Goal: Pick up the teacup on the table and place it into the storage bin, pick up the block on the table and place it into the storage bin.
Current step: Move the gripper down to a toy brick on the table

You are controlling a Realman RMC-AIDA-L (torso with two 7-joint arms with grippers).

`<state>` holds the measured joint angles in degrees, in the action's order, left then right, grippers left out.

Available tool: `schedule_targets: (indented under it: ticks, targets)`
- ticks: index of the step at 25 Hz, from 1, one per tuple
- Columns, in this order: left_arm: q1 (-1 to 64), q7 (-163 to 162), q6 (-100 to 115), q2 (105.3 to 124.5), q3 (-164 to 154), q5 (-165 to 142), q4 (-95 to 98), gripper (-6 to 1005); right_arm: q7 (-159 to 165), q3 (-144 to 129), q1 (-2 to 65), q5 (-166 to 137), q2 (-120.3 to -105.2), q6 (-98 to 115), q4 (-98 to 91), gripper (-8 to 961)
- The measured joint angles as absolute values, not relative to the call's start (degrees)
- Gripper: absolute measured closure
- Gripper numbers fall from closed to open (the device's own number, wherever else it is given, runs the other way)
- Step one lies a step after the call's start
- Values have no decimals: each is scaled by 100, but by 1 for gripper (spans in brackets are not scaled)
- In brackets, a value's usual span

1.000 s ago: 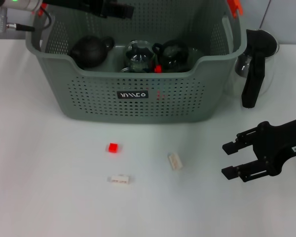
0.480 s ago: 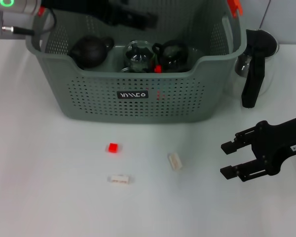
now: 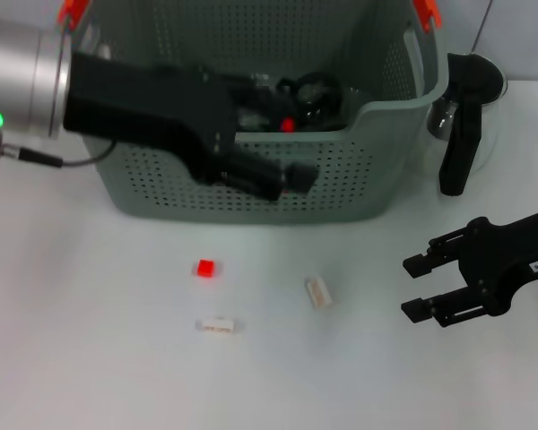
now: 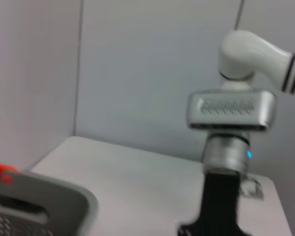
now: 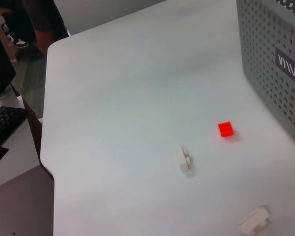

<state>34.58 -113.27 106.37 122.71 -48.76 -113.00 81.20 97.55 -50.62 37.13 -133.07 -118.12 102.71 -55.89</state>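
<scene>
The grey-green storage bin (image 3: 152, 184) stands at the back of the white table; its corner with an orange clip also shows in the left wrist view (image 4: 69, 194). A small red block (image 3: 204, 268) lies in front of the bin, also seen from the right wrist (image 5: 225, 129). No teacup shows on the table; dark vessels (image 3: 314, 94) lie inside the bin. My left gripper (image 3: 282, 176) sweeps, blurred, across the bin's front wall. My right gripper (image 3: 417, 288) hovers open and empty at the right, low over the table.
Two white blocks (image 3: 217, 325) (image 3: 317, 292) lie near the red one, also visible from the right wrist (image 5: 185, 160) (image 5: 253, 221). A glass pitcher with a black handle (image 3: 459, 134) stands right of the bin. The table's edge (image 5: 46, 147) shows in the right wrist view.
My left arm has swung from over the bin's back rim forward across its front wall. The right gripper has barely moved. The blocks lie where they were.
</scene>
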Motion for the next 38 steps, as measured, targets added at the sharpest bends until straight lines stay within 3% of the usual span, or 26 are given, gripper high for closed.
schedule_targets:
  ticks: [10,25,38]
  targets:
    - [2975,-10821,10305,12436,-5931,-11681,7906,47,9799,-5072,3757,-13306,-11837,10235,-5587,287]
    - [3268,-10771,8590,12445,-7189,-12584,6577,48,9904,-5094,3827,-13306,-11900,10202,-5580,287]
    - [3505,-10692,7403,12443,-7922,-12612,5760,47,9894,-5096,3802,-13307,-11790,10275,-5581,288]
